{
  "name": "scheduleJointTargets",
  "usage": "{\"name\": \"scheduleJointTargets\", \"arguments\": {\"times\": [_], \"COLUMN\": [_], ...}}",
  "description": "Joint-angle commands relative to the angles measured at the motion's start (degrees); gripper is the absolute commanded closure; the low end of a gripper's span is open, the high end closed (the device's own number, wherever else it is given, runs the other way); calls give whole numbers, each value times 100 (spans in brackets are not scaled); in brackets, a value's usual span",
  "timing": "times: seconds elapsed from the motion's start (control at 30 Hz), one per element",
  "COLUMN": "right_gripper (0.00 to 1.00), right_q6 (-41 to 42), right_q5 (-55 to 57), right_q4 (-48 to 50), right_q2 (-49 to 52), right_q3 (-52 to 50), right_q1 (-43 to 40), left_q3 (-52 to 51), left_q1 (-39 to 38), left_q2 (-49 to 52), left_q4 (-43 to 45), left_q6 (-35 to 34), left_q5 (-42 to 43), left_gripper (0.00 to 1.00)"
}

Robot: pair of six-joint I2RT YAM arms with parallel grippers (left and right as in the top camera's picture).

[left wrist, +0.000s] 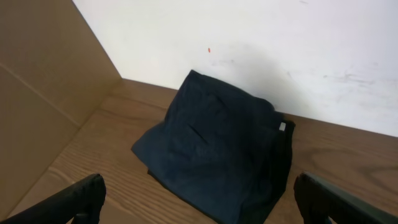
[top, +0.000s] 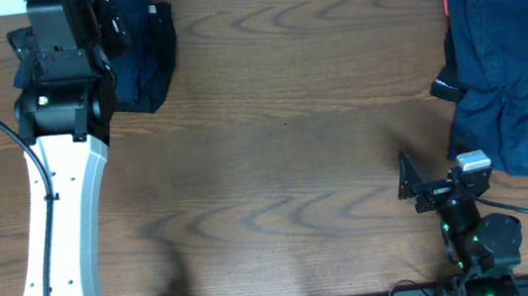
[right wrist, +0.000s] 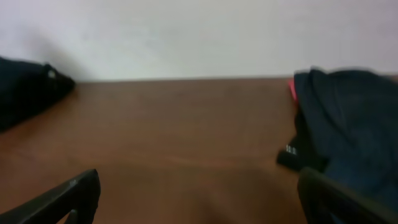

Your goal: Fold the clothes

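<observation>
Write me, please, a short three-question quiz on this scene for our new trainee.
1. True or false: the left arm's fingers grip the folded navy garment.
2. Which colour peeks out at the edges of the unfolded pile? A) green B) coral-pink C) yellow
3. Fill in: the right arm's fingers are ____.
Key: 1 false, they are open; 2 B; 3 open.

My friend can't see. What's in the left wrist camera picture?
A folded dark navy garment lies on a wooden table near a white wall, with a brown panel on the left. The left claw is open and empty, its two fingers poking in at the bottom corners.
</observation>
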Motion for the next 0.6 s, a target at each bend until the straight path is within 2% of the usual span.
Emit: {"name": "scheduleJointTargets", "arguments": {"times": [0.0,0.13,0.57], "right_gripper": [1,1,1], "right_q6": [33,-214,-105], "right_q5": [76,52,55], "right_q4": [-186,-240,-229], "right_q2": [-243,-549,-573], "right_q3": [-66,-66,-66], "right_q1": [55,57,61], "left_q3": [-4,-4,-4], "left_q1": [17,17,17], "left_q2": [-37,-37,-37], "left_q4": [4,4,4], "left_q6": [52,52,52], "left_q5": [-28,-28,-28], "left_gripper": [2,2,2]}}
